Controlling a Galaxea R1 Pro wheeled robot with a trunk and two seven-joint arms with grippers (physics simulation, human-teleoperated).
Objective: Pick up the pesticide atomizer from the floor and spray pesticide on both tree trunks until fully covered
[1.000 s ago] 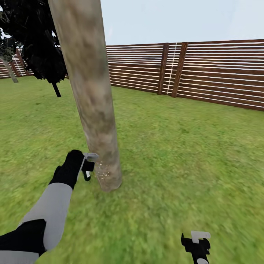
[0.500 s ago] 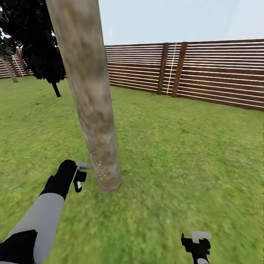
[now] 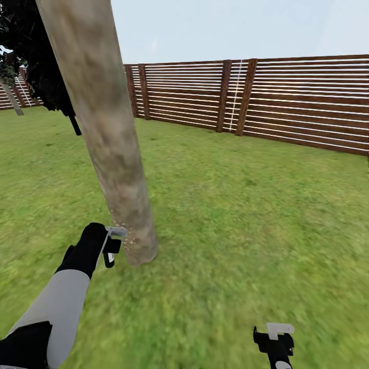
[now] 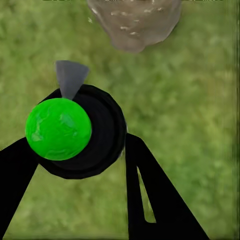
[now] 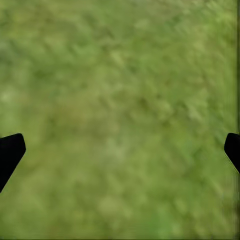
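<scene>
A thick mottled tan-grey tree trunk [image 3: 110, 138] rises from the lawn at the left. Tiny white pesticide specks [image 3: 126, 239] dot its base, and the left wrist view also catches them [image 4: 127, 20] on the trunk's foot [image 4: 135, 22]. My left gripper [image 3: 110, 247] hovers just left of the trunk's base, shut on the pesticide atomizer [image 3: 109, 253]. In the left wrist view the atomizer [image 4: 75, 132] is a dark round bottle with a green top and a grey nozzle aimed at the trunk. My right gripper [image 3: 274, 341] hangs open over bare grass, its fingertips wide apart [image 5: 120, 150].
A brown horizontal-slat fence [image 3: 287, 102] closes the lawn at the back and right. A dark narrow tree [image 3: 48, 77] stands behind the trunk at the far left. Open grass [image 3: 246, 215] stretches to the right of the trunk.
My left gripper drew back a little from the trunk with the atomizer. The whole view then shifted, so the trunk sits further left and more fence shows. The right arm has not moved.
</scene>
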